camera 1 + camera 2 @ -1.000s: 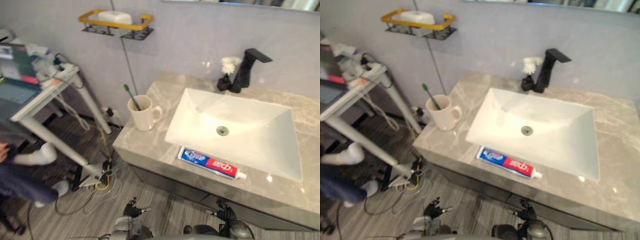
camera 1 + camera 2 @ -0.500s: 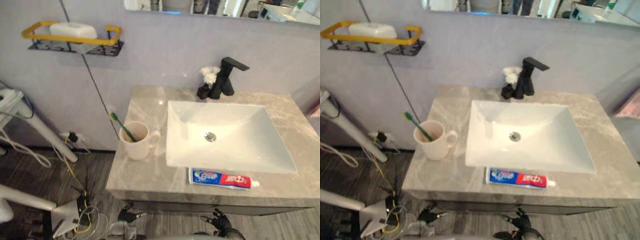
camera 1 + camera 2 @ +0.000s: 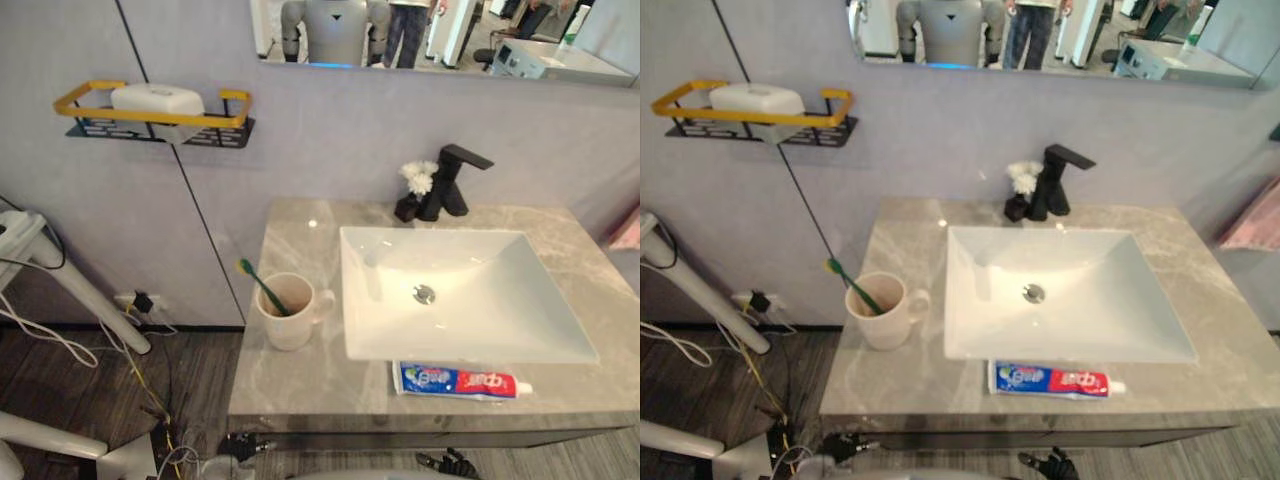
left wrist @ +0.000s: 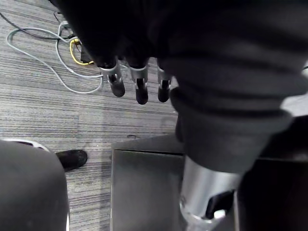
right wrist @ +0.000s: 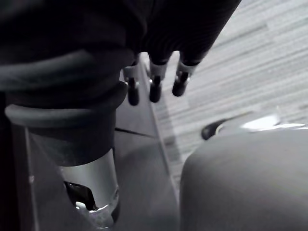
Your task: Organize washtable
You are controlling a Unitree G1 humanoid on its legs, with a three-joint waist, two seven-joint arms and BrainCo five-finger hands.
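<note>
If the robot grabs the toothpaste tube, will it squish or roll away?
The toothpaste tube looks plump and soft-walled, so it would probably dent under a tight squeeze. It lies flat on the counter, so it likely slides rather than rolls. It sits near the front edge, so a careless push might knock it off.

We are looking at a countertop (image 3: 300, 370) of grey veined stone, polished and catching light. The basin (image 3: 490, 310) is showing glossy white ceramic, the tap (image 3: 452, 180) matt black metal. The mug (image 3: 290, 325) is looking glazed cream, the toothbrush (image 3: 262, 287) green plastic, the toothpaste tube (image 3: 460, 381) shiny printed plastic. The floor (image 3: 110, 380) is showing matt grey wood grain.
</note>
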